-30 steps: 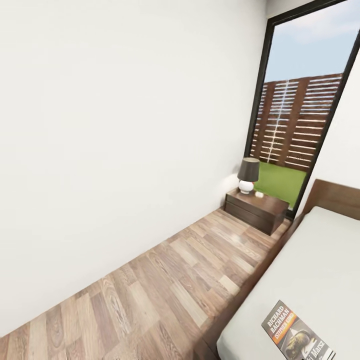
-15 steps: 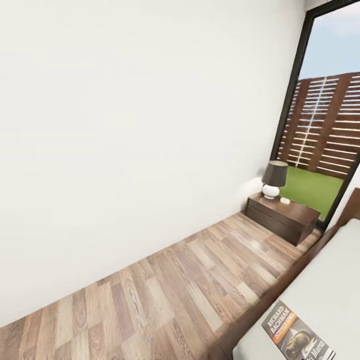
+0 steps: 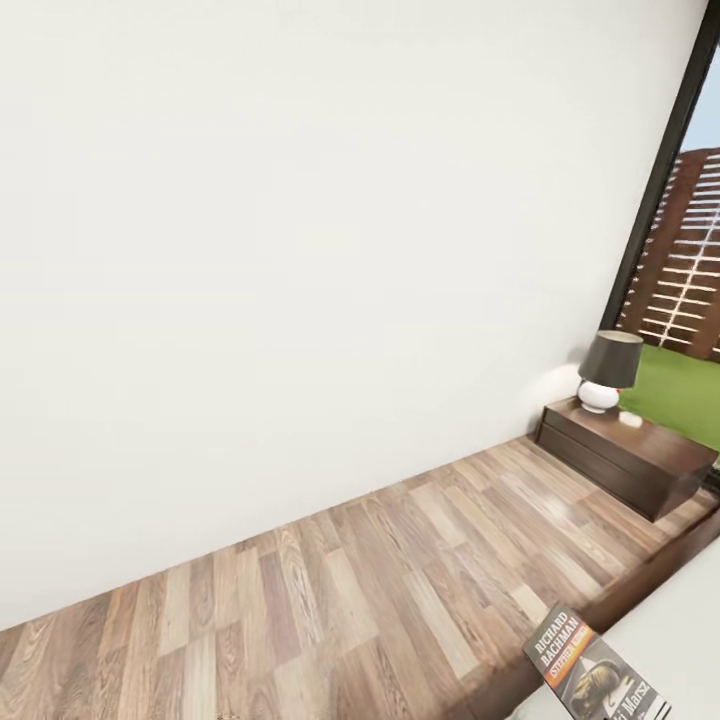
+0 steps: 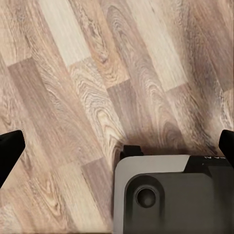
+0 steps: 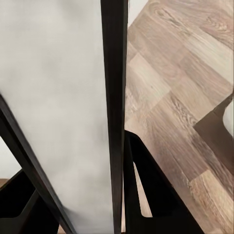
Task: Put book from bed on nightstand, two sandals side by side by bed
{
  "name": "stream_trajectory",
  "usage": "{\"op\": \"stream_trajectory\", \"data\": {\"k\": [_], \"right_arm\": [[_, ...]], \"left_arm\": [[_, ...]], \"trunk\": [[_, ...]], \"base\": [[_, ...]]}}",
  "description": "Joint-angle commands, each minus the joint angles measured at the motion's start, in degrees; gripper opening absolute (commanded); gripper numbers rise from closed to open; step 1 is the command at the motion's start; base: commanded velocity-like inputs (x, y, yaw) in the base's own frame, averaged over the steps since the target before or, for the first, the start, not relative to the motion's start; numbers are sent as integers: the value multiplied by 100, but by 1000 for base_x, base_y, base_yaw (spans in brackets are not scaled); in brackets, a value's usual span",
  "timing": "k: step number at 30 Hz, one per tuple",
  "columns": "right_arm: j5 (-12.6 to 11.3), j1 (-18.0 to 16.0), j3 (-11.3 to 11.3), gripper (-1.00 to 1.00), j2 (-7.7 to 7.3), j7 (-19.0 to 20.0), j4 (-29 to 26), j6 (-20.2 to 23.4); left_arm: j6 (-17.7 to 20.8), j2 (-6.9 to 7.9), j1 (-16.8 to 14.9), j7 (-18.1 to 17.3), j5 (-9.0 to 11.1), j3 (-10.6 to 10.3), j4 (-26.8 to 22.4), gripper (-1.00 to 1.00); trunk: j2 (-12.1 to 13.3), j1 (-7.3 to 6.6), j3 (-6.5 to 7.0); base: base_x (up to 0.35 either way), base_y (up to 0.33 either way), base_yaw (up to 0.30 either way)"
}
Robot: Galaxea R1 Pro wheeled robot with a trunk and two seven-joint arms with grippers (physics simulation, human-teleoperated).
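The book (image 3: 590,668), dark-covered with white lettering and an orange band, hangs at the lower right of the head view, above the edge of the bed (image 3: 690,625). In the right wrist view its dark edge (image 5: 114,73) runs straight up between the black fingers (image 5: 146,190) of my right gripper (image 5: 87,195), which is shut on it. A dark brown nightstand (image 3: 625,458) stands by the wall beyond the bed's frame. My left gripper (image 4: 117,141) hangs open over the plank floor, its tips far apart. The sandals are out of view.
A dark-shaded lamp (image 3: 608,370) and a small white object (image 3: 630,419) stand on the nightstand. A white wall (image 3: 300,250) runs along the left, with a strip of wood floor (image 3: 380,590) between it and the bed. A dark-framed window (image 3: 680,250) is at the right.
The head camera has swung left: nightstand, window and bed slid to the right in the picture. The book kept its place in the picture, carried along in the right gripper.
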Motion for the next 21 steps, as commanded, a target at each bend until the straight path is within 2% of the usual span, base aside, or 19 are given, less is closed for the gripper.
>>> {"op": "stream_trajectory", "data": {"k": [1, 10, 14, 19, 21], "right_arm": [[-57, -4, 16, -100, -2, 17, -2, 11], [-57, -4, 17, -100, -4, 17, -2, 11], [-52, -4, 27, -100, -1, -3, 4, 11], [-48, -4, 40, -100, 25, -22, 19, 11], [-48, -4, 45, -100, 143, -35, 31, 11]], "left_arm": [[-15, 1, -8, -28, 60, -28, 10, 100], [-9, -12, -7, -29, 60, -28, 14, 100], [-1, -202, 21, -28, 62, -20, 25, 100], [-10, -440, 298, -26, 50, -19, 20, 100], [-9, -507, 358, -28, 45, -19, 19, 100]], "trunk": [[-13, 4, -13], [-13, 4, -13], [-13, 4, -13], [-13, 4, -13], [-13, 4, -13]], "base": [[0, 0, 293], [0, 0, 293], [0, 0, 293], [0, 0, 293], [0, 0, 293]]}}
